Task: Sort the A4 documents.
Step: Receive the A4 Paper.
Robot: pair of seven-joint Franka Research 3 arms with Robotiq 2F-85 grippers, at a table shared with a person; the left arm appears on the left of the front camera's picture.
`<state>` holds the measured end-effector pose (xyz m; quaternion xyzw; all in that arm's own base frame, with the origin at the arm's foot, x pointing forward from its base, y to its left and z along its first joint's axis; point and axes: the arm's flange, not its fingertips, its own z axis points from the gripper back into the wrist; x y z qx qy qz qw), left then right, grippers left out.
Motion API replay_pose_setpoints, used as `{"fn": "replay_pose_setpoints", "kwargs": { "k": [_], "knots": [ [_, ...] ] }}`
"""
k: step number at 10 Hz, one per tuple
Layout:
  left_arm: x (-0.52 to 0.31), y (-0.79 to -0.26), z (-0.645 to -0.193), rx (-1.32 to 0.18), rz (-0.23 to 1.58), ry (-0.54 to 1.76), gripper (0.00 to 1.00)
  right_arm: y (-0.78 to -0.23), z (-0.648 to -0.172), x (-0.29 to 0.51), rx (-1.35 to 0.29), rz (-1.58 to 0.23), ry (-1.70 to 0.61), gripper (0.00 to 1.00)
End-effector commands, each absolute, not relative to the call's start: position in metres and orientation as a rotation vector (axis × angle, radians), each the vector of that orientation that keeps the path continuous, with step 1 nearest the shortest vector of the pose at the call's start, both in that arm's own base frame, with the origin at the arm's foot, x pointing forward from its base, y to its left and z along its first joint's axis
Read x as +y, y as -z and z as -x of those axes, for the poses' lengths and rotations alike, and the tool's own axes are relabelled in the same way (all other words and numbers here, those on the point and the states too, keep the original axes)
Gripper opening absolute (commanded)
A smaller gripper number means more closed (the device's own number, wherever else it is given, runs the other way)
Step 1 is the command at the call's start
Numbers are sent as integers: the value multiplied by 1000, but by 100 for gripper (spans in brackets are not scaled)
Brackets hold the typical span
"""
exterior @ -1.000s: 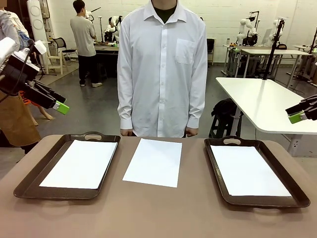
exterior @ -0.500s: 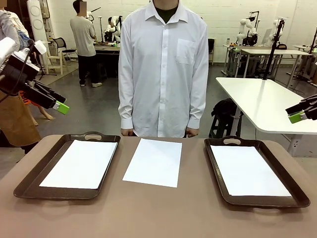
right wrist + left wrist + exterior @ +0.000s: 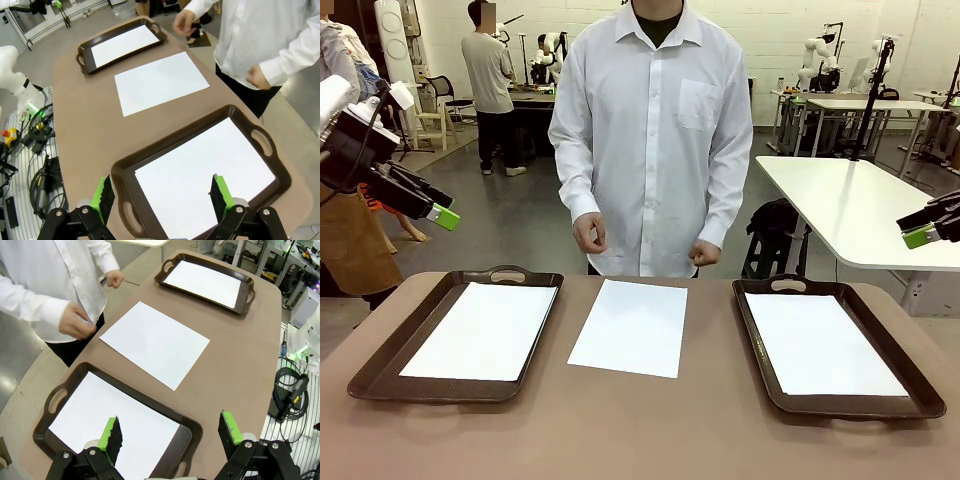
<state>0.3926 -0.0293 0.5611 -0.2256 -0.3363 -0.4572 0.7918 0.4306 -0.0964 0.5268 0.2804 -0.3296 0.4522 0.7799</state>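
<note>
Three A4 documents lie flat on the brown table. One sheet (image 3: 485,330) rests in the left dark brown tray (image 3: 380,375), one sheet (image 3: 632,325) lies bare in the middle, and one sheet (image 3: 820,343) rests in the right tray (image 3: 750,320). My left gripper (image 3: 440,215) hangs high beyond the table's left side, open and holding nothing; the left wrist view shows this gripper (image 3: 170,432) above the left tray's sheet (image 3: 90,410). My right gripper (image 3: 920,237) hovers off the right side, open, and the right wrist view shows it (image 3: 162,195) above the right tray's sheet (image 3: 200,175).
A person in a white shirt stands at the far edge behind the middle sheet, with both hands (image 3: 590,235) loosely closed at waist height. A white table (image 3: 860,210) stands beyond the right side. Bare tabletop (image 3: 640,430) runs along the near edge.
The person has lifted both hands from below the table's far edge up to waist height. Neither arm has moved and the sheets lie as before.
</note>
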Motion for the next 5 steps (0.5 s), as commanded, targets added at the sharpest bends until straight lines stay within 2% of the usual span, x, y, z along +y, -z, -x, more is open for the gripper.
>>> {"fn": "replay_pose_setpoints", "kwargs": {
  "k": [1, 5],
  "knots": [
    [-28, -561, -393, -733, 502, 988, 100, -527, -430, -95, -711, -611, -980, 100],
    [-28, -561, -393, -733, 502, 988, 100, -527, -430, -95, -711, -611, -980, 100]
  ]
}}
